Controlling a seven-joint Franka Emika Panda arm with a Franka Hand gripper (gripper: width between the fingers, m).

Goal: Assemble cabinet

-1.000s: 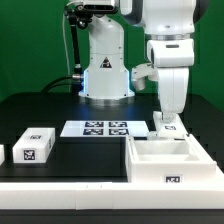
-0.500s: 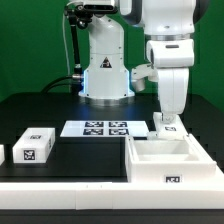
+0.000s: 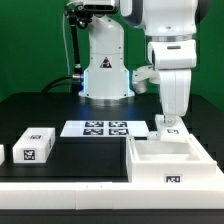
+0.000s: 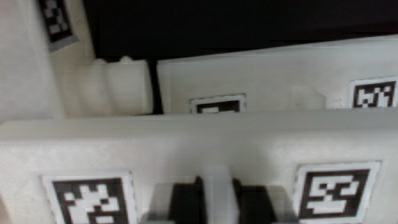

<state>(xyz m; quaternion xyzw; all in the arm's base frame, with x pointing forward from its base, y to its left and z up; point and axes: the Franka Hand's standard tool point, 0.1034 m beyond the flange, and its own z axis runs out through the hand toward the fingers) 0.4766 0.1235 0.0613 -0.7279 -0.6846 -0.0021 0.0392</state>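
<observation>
Since the earlier frames the arm had edged slightly toward the exterior view's right, carrying the gripper [image 3: 168, 119] with it; the parts on the table had stayed put. The jaws stood almost together, clenched on a narrow ridge of the white panel [image 3: 168, 127], as the wrist view showed between the dark fingertips [image 4: 189, 205].

The panel [image 4: 267, 150] was a flat, smooth, matte white plastic slab with square black-and-white tags. It was held roughly flat over the rear wall of the cabinet box [image 3: 150, 176], one tagged face upward, its long axis running parallel to that wall.

The cabinet box [image 4: 285, 80] lay at the exterior view's right on the black table [image 3: 80, 155], its opening upward and its tagged front wall running across the view. It was thick-walled and square-cornered, with a short round peg [image 4: 116, 85] at one corner.

A loose white block [image 3: 32, 145], also tagged, lay well apart at the exterior view's left, and the marker board [image 3: 97, 128] lay between them, farther back.
</observation>
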